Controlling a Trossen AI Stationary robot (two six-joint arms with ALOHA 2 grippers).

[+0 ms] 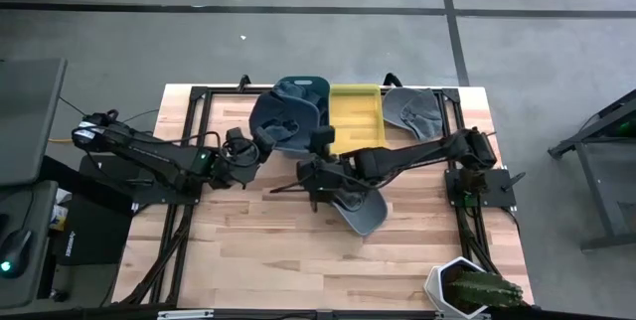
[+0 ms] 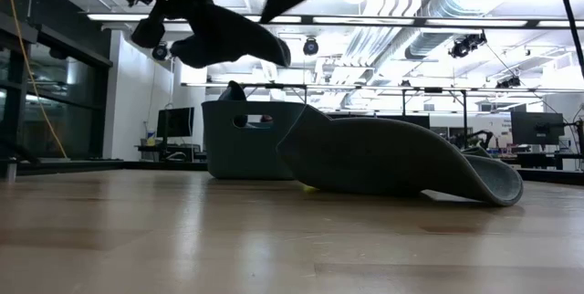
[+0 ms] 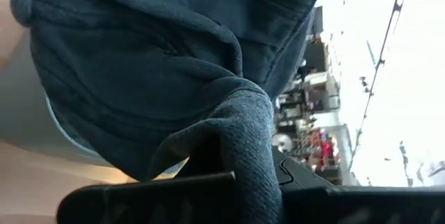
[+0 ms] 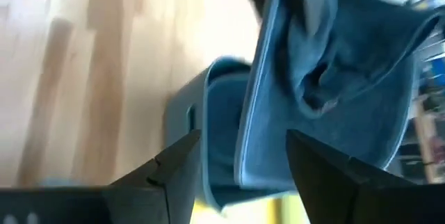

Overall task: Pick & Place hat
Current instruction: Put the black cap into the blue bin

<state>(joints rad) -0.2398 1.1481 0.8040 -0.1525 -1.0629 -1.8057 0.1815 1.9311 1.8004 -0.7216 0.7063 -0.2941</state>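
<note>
Our left gripper [image 1: 256, 151] is clamped on a dark blue hat [image 1: 276, 126], held clear above the desk [image 1: 248, 250] and hanging partly over the near rim of the dark blue bin [image 1: 303, 89]. From this gripper the bin lies up and slightly right in the high view, so we judge the drop needs a short carry that way. Our right gripper [image 1: 318, 186] has its fingers apart, empty, beside a grey hat [image 1: 363, 211] lying on the desk, brim pointing toward the desk's front edge.

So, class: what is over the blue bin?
A dark hat hangs over the bin, held by the left gripper. The hat covers part of the bin's inside.
</note>
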